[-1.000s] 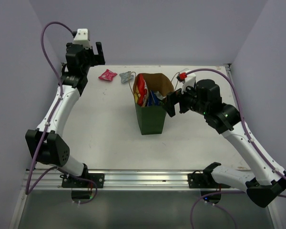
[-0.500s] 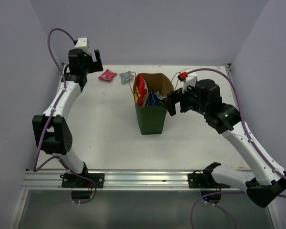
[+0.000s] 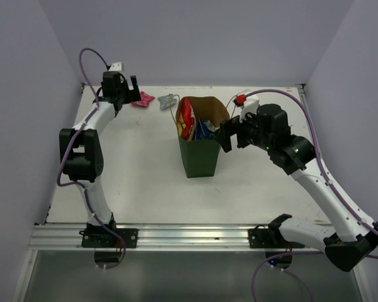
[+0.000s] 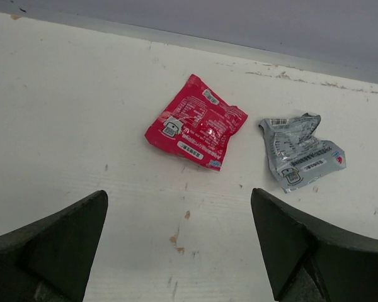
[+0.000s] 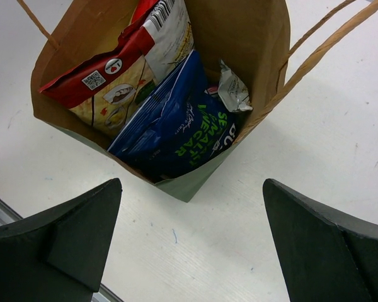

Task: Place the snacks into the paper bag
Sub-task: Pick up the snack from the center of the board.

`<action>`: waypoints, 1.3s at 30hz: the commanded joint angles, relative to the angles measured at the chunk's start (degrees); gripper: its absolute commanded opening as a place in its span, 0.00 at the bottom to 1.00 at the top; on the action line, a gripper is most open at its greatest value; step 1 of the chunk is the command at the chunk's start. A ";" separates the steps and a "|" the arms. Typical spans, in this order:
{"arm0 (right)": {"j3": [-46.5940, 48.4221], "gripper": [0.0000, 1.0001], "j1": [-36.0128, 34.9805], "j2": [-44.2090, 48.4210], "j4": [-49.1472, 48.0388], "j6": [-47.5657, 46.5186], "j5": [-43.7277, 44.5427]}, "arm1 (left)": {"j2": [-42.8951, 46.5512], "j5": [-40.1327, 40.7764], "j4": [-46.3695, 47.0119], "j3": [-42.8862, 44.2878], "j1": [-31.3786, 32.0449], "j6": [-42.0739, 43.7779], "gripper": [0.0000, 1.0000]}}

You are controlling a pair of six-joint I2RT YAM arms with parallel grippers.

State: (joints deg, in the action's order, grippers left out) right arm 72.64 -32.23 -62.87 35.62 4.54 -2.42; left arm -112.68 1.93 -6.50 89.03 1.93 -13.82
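Observation:
A pink-red packet (image 3: 142, 99) (image 4: 196, 122) and a silver-grey packet (image 3: 168, 100) (image 4: 300, 151) lie flat on the table at the back. My left gripper (image 3: 128, 87) (image 4: 179, 195) hangs open just left of the pink packet, with nothing between its fingers. The dark green paper bag (image 3: 200, 157) (image 5: 239, 31) stands upright mid-table. Inside it are the white-red-yellow chip bag (image 3: 185, 117) (image 5: 123, 75), a blue packet (image 5: 176, 126) and a small silver packet (image 5: 232, 91). My right gripper (image 3: 225, 136) (image 5: 192, 182) hovers open at the bag's right rim, empty.
The tan loop handles (image 5: 321, 47) stick out past the bag's rim. A red-and-white piece on the right arm (image 3: 242, 100) sits to the right of the bag. Walls close the table (image 3: 138, 176) at the back and on both sides.
The left arm has folded in, and its gripper has moved right and down toward the pink packet. The right arm has barely moved.

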 commanded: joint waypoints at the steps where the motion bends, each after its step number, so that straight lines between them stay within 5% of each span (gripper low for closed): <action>1: 1.45 0.99 0.06 -0.32 -0.46 1.09 1.10 | -3.06 0.70 1.76 4.04 -0.53 -9.61 0.99; 19: 1.01 0.98 0.06 -0.41 -0.72 1.70 0.83 | -9.30 7.21 12.74 -2.46 -0.62 -45.39 0.86; 33: 1.10 0.98 0.06 -0.41 -0.55 1.62 0.57 | -16.60 6.59 20.21 -2.64 -0.35 -55.17 0.72; 39: 1.19 0.99 -0.03 -0.50 -0.55 1.44 0.57 | -19.24 6.77 22.76 -2.11 -0.09 -54.73 0.56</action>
State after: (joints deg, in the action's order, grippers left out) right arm 72.64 -32.23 -63.79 35.64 5.58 -2.44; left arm -129.99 7.70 12.45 85.89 1.91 -67.99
